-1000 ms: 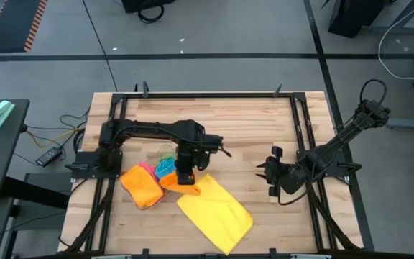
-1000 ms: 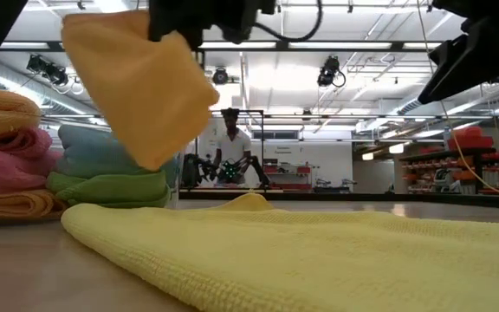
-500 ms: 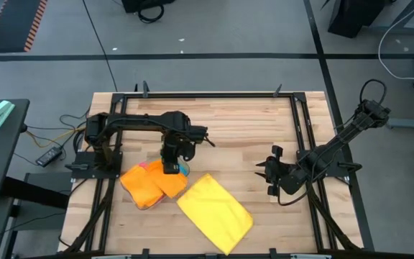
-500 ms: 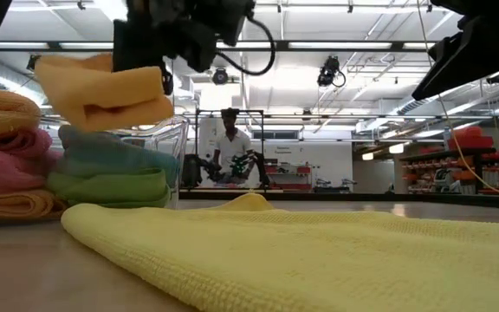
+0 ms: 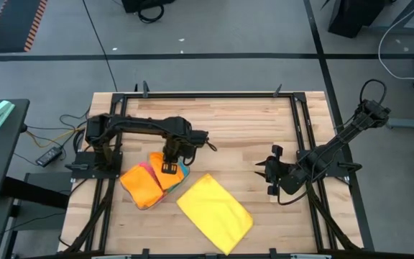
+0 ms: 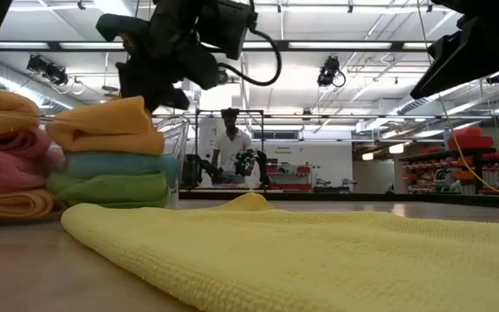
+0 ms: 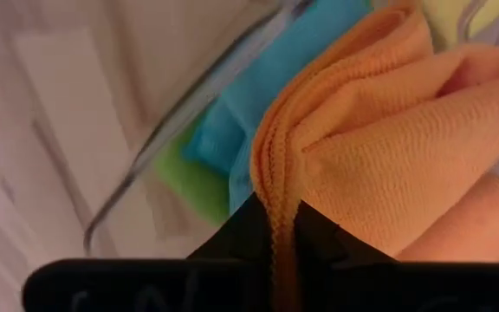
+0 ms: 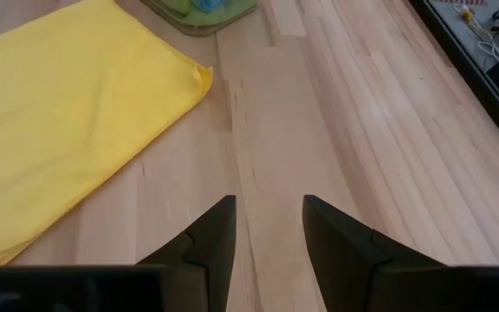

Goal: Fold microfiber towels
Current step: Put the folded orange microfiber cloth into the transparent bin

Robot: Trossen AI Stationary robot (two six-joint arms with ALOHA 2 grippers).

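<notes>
A big yellow towel (image 6: 319, 251) lies open and flat at the front of the wooden table (image 5: 250, 129). One corner is turned up a bit.

Behind it stands a clear tray (image 6: 178, 147). A green towel (image 6: 111, 186) lies at the bottom of the tray. A blue towel (image 6: 119, 165) lies on the green one. A folded orange towel (image 6: 106, 128) sits on top of the blue one.

Just beside them in the tray is another pile of folded towels (image 6: 3, 156): orange, then pink, then orange again.

The left gripper (image 5: 167, 167) is right over the tray. Its fingers (image 7: 319, 243) are close together and pinch the folded edge of the orange towel on top.

The right gripper (image 5: 264, 171) hangs above bare wood on the other side of the yellow towel, well apart from the tray. Its fingers (image 8: 210, 238) are apart and hold nothing.

Far back in the room, a person (image 6: 230, 143) stands by another table.
</notes>
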